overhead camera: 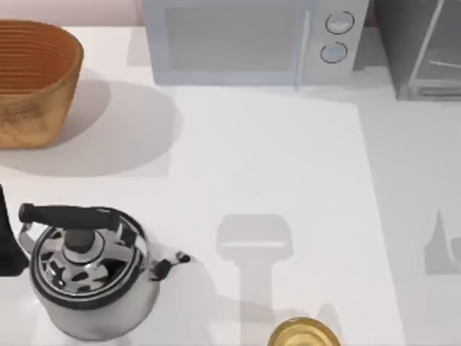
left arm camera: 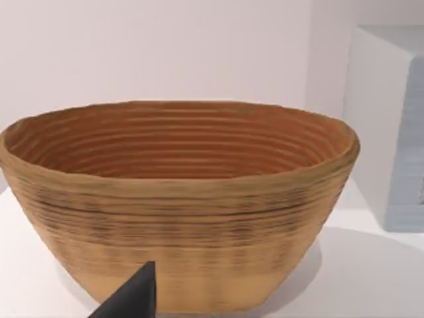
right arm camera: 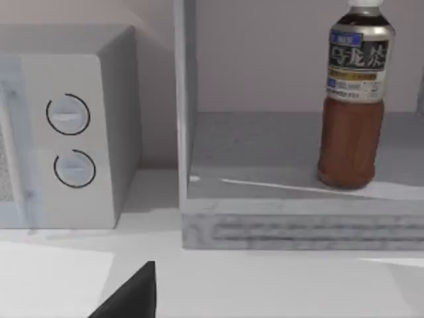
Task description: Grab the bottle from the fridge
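The bottle (right arm camera: 351, 132) stands upright on the floor inside the fridge (right arm camera: 265, 225). It has a white cap, a grey labelled shoulder and a reddish-brown lower part. The fridge (overhead camera: 403, 43) is the dark grey box at the table's back right. I cannot tell whether a glass panel stands in front of the bottle. A dark tip of my right gripper (right arm camera: 132, 295) shows in the right wrist view, facing the fridge front and well short of it. A dark tip of my left gripper (left arm camera: 132, 298) faces the woven basket (left arm camera: 179, 218).
A light grey microwave (overhead camera: 230, 43) with two round dials stands at the back, just left of the fridge. The basket (overhead camera: 32, 79) sits at the back left. A steel kettle (overhead camera: 86, 274) is at the front left. A round golden object (overhead camera: 304, 334) lies at the front edge.
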Robot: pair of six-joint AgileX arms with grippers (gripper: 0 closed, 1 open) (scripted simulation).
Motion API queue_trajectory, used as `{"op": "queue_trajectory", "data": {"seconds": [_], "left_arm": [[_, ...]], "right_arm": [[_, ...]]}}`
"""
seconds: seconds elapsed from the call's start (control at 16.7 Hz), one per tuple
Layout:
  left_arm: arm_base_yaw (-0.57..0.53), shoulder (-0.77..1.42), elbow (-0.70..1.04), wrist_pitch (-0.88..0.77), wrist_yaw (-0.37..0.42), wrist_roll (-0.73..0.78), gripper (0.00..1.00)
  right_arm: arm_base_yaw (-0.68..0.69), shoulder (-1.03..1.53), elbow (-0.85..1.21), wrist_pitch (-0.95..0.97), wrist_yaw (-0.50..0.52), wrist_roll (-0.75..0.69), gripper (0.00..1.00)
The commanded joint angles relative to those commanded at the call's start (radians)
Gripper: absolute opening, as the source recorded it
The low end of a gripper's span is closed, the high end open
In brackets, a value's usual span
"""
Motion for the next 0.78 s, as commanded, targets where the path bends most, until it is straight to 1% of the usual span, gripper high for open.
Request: {"op": "queue_trajectory", "data": {"seconds": [0.18,0.36,0.54,0.78], "left_arm": [[0.0,0.0,0.0,0.0,0.0,0.0,1.0],[0.0,0.0,0.0,0.0,0.0,0.0,1.0],[0.0,0.0,0.0,0.0,0.0,0.0,1.0],[0.0,0.0,0.0,0.0,0.0,0.0,1.0]], "right_arm": [[-0.004,0.01,0.001,0.01,-0.004,0.0,1.0],[-0.037,0.104,0.013,0.103,-0.038,0.0,1.0],[-0.097,0.293,0.035,0.287,-0.096,0.0,1.0],[-0.203,0.67,0.071,0.615,-0.195,0.002,1.0]]}}
